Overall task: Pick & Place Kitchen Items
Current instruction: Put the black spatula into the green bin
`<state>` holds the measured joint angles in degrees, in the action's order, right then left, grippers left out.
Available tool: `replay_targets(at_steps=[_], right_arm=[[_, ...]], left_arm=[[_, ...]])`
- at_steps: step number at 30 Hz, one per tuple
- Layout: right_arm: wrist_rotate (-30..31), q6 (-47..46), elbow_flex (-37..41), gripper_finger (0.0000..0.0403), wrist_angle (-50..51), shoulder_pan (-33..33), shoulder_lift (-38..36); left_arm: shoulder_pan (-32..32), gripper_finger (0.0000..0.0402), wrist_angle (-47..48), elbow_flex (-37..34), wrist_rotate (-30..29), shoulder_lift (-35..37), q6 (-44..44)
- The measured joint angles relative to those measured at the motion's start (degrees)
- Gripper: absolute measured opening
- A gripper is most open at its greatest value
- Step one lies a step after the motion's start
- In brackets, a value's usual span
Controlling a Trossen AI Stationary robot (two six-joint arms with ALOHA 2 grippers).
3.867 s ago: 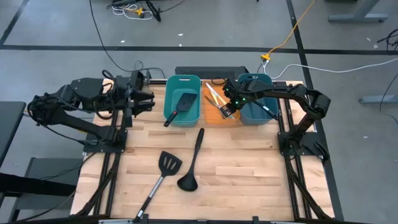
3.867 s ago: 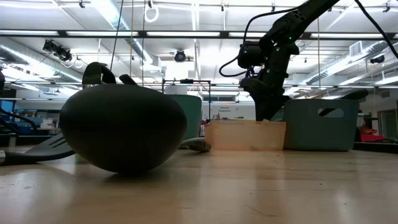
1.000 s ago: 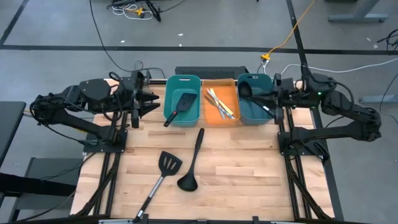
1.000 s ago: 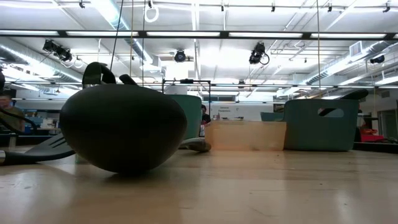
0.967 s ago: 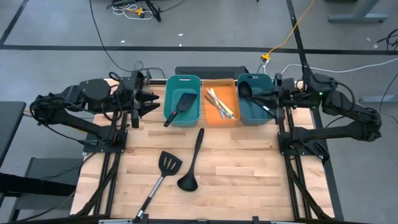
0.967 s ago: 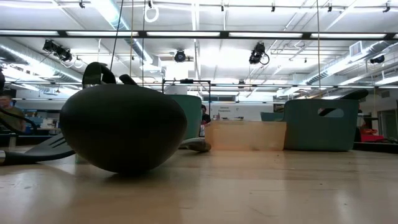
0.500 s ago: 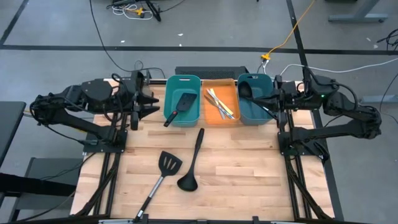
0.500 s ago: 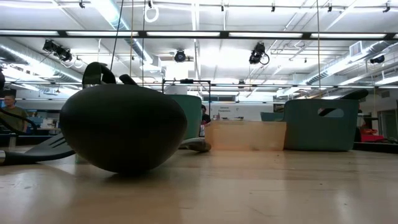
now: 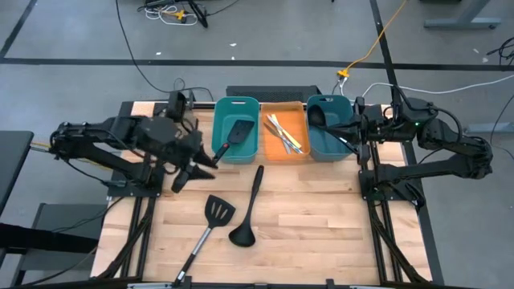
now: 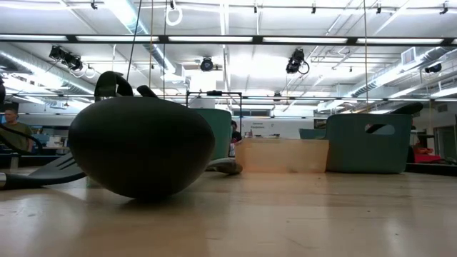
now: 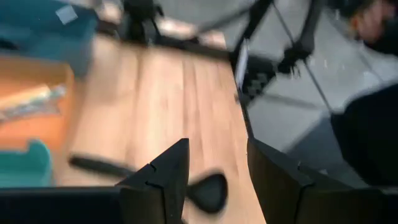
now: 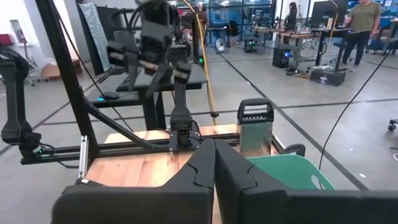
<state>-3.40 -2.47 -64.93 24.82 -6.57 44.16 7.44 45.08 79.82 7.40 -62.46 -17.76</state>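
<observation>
A black ladle [image 9: 247, 210] and a black slotted spatula [image 9: 210, 223] lie flat on the wooden table. The ladle's bowl [image 10: 141, 146] looms large in the left half of the low view. A second spatula [image 9: 233, 135] lies in the left teal bin with its handle leaning over the near rim. Pieces of cutlery [image 9: 283, 132] lie in the orange bin. Another ladle [image 9: 320, 116] sits in the right teal bin. My left gripper [image 9: 195, 171] hangs open above the table, left of the loose ladle [image 11: 205, 190]. My right gripper [image 12: 214, 152] is shut, level, by the right bin's right side [image 9: 344, 132].
Three bins stand in a row at the far edge: teal [image 9: 236, 106], orange [image 9: 277, 152], teal [image 9: 329, 148]. Bare wood [image 9: 321, 217] lies to the right of the loose ladle and along the near edge. A grater [image 12: 255, 127] stands at the table's far right in the right wrist view.
My left gripper has swung away from the left teal bin's side, toward the table's near edge and downward, and has tipped to point slantwise down over the wood. Its fingers stay apart. The utensils have not moved.
</observation>
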Motion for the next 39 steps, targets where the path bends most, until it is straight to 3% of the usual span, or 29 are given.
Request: replay_targets(at_steps=[7,24,32,39], right_arm=[[0.56,-0.68,0.00,0.0006,0.06,0.00,0.00],[1.44,-1.52,0.00,0.0006,0.59,0.00,0.00],[1.44,-1.52,0.00,0.0006,0.61,0.00,0.02],[1.46,-1.52,0.00,0.0006,2.26,-0.02,0.04]], left_arm=[[1.62,0.0167,-0.62,0.25,1.61,-4.02,4.04],[6.17,0.0167,4.11,0.12,1.05,-5.16,11.60],[13.07,0.0167,8.09,0.12,1.12,-5.16,14.51],[20.27,0.0167,8.67,0.21,0.81,-6.50,25.42]])
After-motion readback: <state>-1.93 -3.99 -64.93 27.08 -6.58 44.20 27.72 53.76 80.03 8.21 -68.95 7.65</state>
